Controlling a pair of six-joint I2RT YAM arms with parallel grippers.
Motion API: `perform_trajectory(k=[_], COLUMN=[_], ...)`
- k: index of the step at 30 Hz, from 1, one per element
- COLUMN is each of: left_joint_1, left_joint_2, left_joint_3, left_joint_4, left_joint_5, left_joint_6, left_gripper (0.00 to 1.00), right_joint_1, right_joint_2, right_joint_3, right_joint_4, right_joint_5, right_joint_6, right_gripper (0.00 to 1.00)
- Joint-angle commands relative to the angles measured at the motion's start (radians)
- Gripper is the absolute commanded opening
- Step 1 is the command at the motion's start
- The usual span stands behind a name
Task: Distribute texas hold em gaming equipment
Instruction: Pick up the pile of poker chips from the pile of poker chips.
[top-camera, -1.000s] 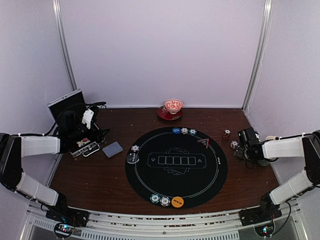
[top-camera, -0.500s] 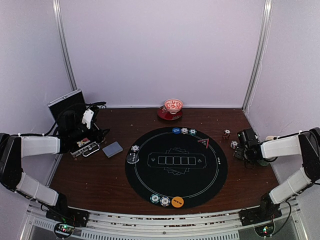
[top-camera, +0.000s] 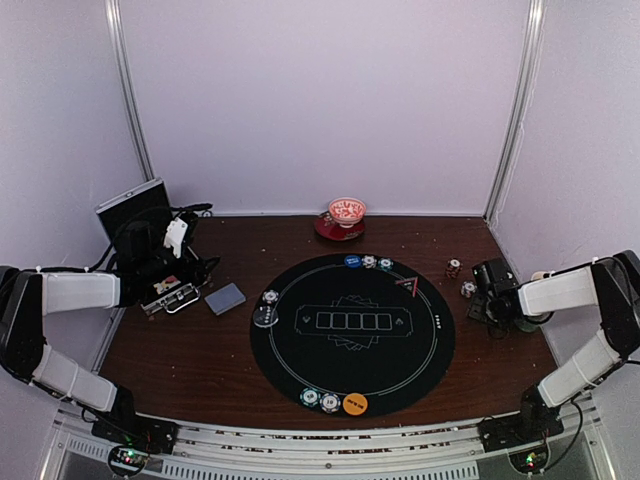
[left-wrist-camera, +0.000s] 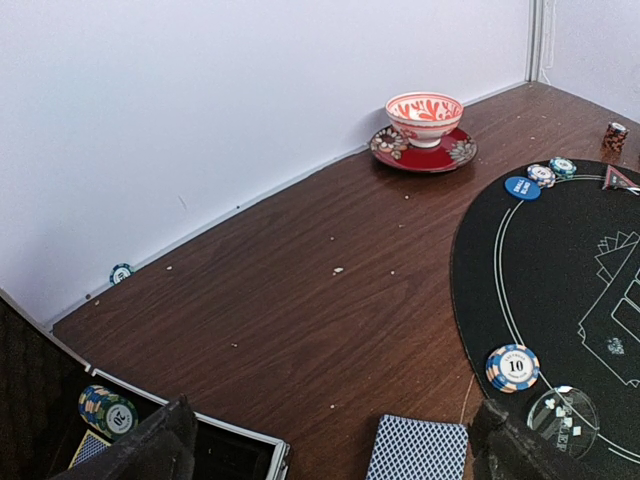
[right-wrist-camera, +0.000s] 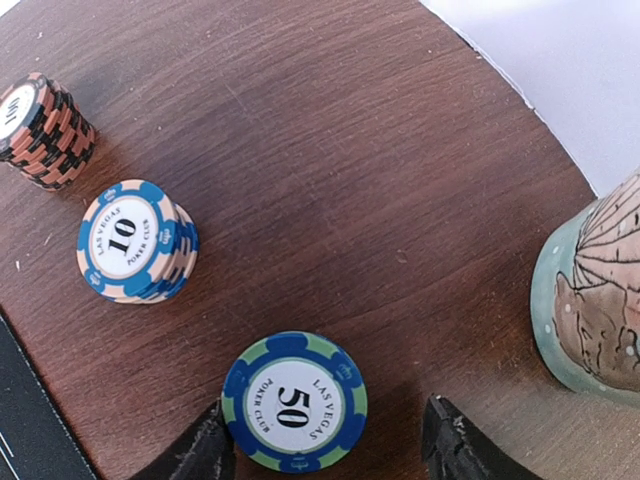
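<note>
Right claw (right-wrist-camera: 325, 450) spread astride the 50 chip (right-wrist-camera: 294, 402), perhaps touching one side; left claw (left-wrist-camera: 330, 442) spread wide.

The mat (top-camera: 420, 350) sits mid-bench (top-camera: 180, 350). The bowl (top-camera: 347, 210) is on its saucer (top-camera: 328, 232), behind the mat by the back wall. The card deck (top-camera: 225, 298) lies left of the mat, with the case (top-camera: 168, 298) further left. Two chip stacks (top-camera: 453, 268) stand off the mat's right side, with a single chip (right-wrist-camera: 294, 400) flat just beside them. More chips (top-camera: 320, 400) line the mat's near edge.

Overhead plus wrist close-ups, mat (top-camera: 420, 350) shared
</note>
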Motion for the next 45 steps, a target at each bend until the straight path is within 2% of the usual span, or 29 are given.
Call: perform_trajectory(k=[1,8,23,34,45], left_joint_1=[0.0,0.0,0.001,0.0,0.0], left_joint_2=[-0.007,-0.005,-0.005,-0.004,-0.005], left_joint_3=[0.025,0.025,0.026,0.026,0.025], left_joint_4=[0.033,0.031,0.032,0.032,0.031], left_joint_5=[0.018,0.019,0.023,0.023,0.023], left_joint_6=[0.002,0.001,-0.001,0.0,0.001], left_gripper=[0.98,0.98,0.98,0.98,0.98], right_joint_1=[-0.005,-0.002,0.005,0.026,0.033], right_joint_2=[0.011,0.021,0.044,0.071,0.067], right_joint_3=[0.025,0.029,0.043,0.067,0.067], right_joint_4=[0.005,0.011,0.013,0.009,0.001], right_joint_5=[0.027,0.034,0.048,0.062,0.087], right_joint_6=[-0.008,-0.015,-0.023,-0.033,-0.019], right_gripper=[0.62,0.56,0.5,0.55,0.5])
